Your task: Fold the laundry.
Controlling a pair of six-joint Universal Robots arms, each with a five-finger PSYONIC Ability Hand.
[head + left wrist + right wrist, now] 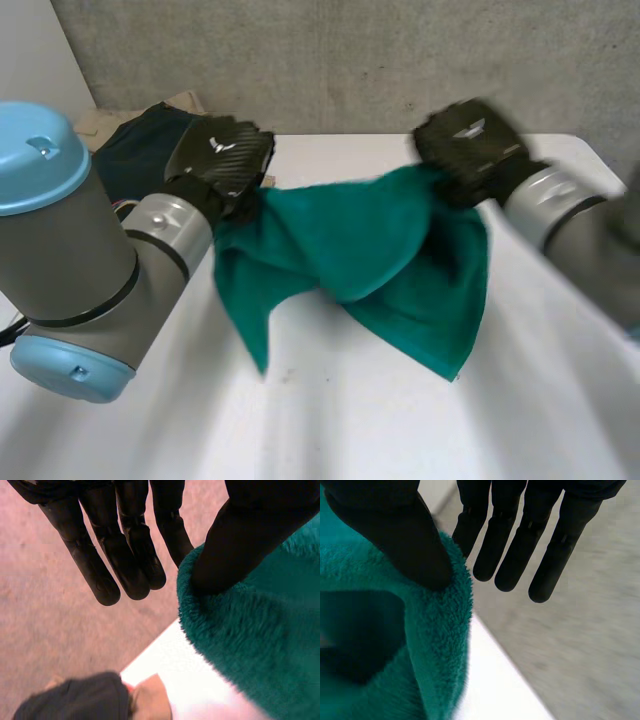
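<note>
A green fleecy towel (pixel 350 250) hangs above the white table (pixel 350 430), stretched between my two hands, with its lower corners drooping towards the tabletop. My left hand (pixel 215 155) holds one top corner. In the left wrist view its thumb (pixel 235 545) presses the towel's (pixel 250 650) edge against the hand while the fingers (pixel 125 555) stay straight. My right hand (pixel 470 140) holds the other top corner. There too the thumb (pixel 405 535) pinches the towel's (pixel 435 645) edge beside straight fingers (pixel 540 540).
A dark garment (pixel 135 150) lies on a beige cloth (pixel 100 120) at the table's back left corner, close behind my left hand; both the garment (pixel 75 700) and the cloth (pixel 150 700) show past that hand's fingertips. A grey wall stands behind the table.
</note>
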